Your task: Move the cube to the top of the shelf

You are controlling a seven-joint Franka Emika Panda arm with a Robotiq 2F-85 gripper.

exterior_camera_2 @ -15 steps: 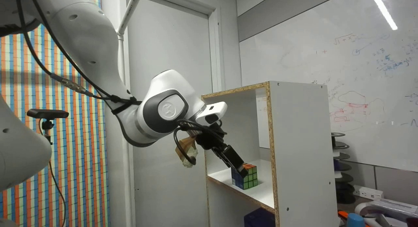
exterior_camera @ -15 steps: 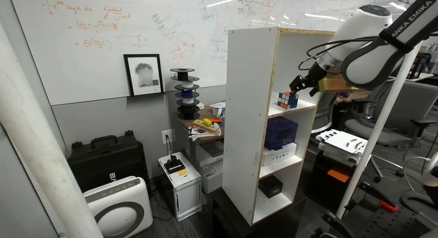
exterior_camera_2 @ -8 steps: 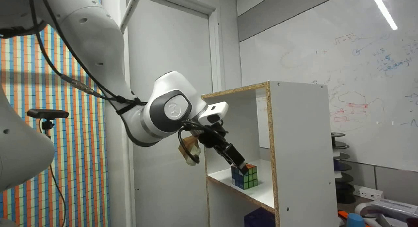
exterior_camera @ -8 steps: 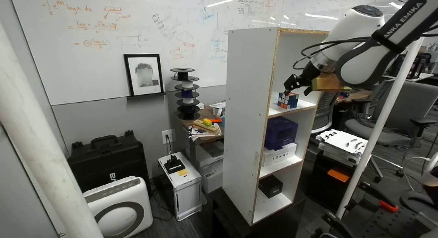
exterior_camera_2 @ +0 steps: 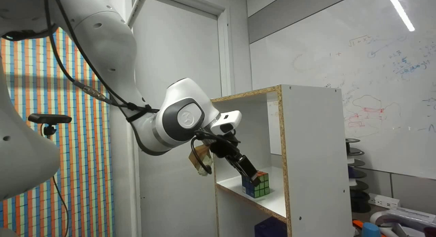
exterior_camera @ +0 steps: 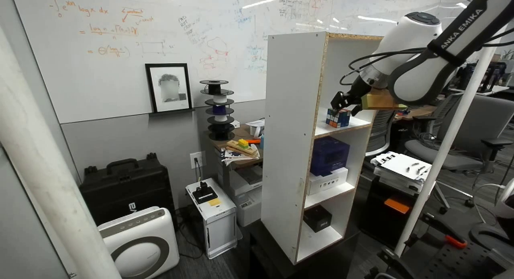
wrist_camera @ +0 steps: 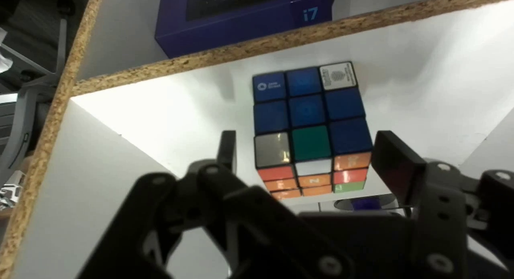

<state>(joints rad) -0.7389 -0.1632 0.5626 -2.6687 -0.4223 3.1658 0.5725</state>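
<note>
The cube (wrist_camera: 307,110) is a Rubik's cube with a mostly blue face towards me. It sits on the floor of the shelf's top compartment and shows in both exterior views (exterior_camera: 339,118) (exterior_camera_2: 262,189). The shelf (exterior_camera: 295,130) is tall, white and open-fronted, with raw chipboard edges. My gripper (wrist_camera: 309,152) is open and reaches in from the front, tilted downward. Its fingers stand on either side of the cube's near upper part. In the wrist view the right finger (wrist_camera: 397,162) is close to the cube; a gap shows beside the left finger (wrist_camera: 227,150).
The shelf's side walls (exterior_camera_2: 313,155) and top board enclose the compartment. Below, a dark blue box (exterior_camera: 329,154) lies on a white box (exterior_camera: 327,182). A black box (exterior_camera: 318,218) is at the bottom. A white pole (exterior_camera: 437,158) stands near the arm.
My gripper has moved further into the compartment and slightly down, so its fingers now reach lower beside the cube. The cube stays in about the same place.
</note>
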